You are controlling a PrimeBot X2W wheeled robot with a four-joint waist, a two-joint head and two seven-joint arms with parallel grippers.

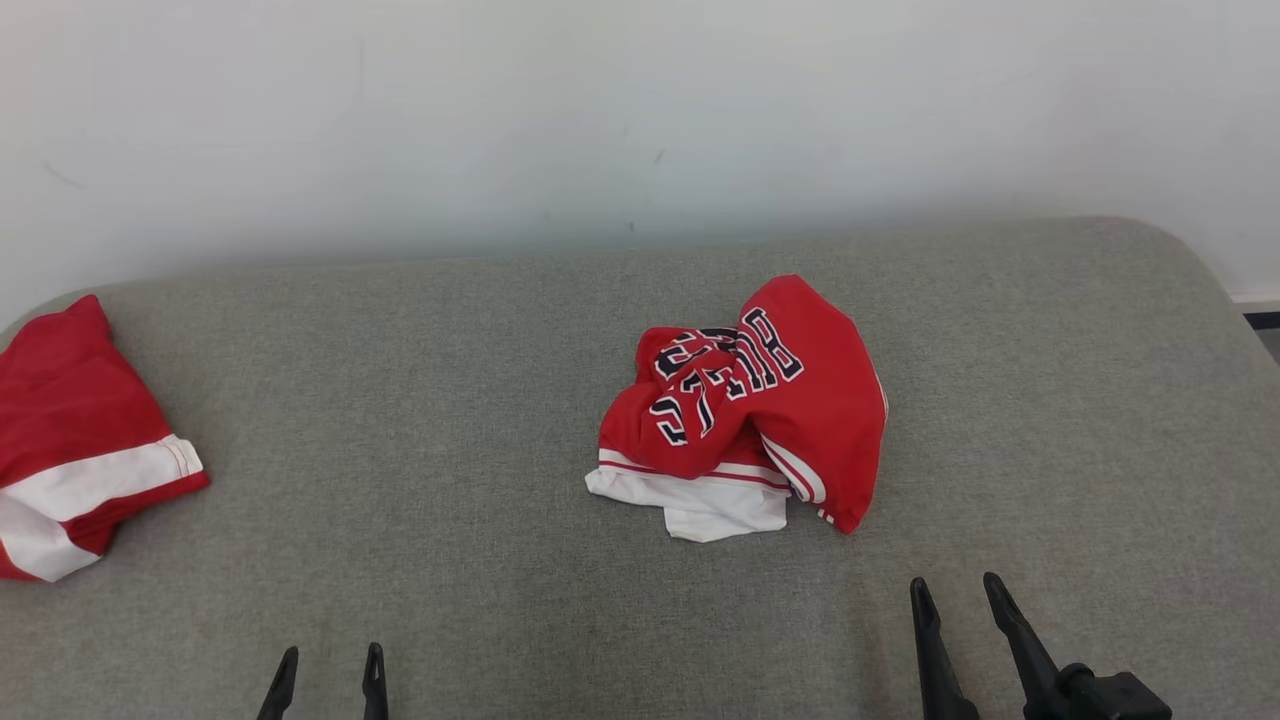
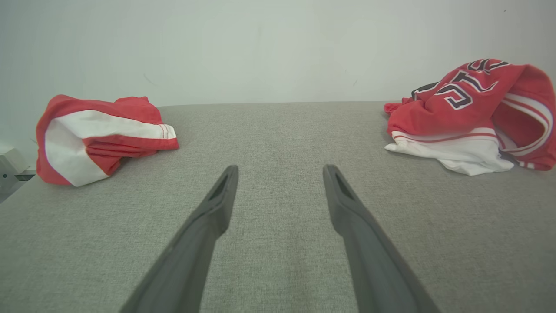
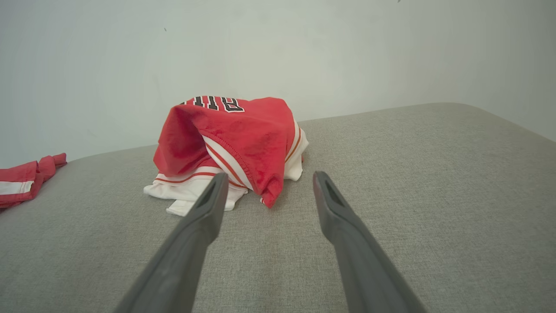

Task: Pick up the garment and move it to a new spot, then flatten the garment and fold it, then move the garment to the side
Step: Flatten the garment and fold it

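Okay, crumpled red jersey [image 1: 820, 400] lies ahead-left of my right gripper [image 1: 953, 580], not touching; left gripper [image 1: 333, 648] well apart. Both spread wide, holding nothing.

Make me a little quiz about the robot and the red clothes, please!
1. True or false: the right gripper holds the crumpled jersey.
2. Where does the other red and white garment lie? A) at the left edge of the grey surface B) on top of the jersey C) on the floor
3. Fill in: the left gripper is ____ (open or shut).
Key: 1 false; 2 A; 3 open.
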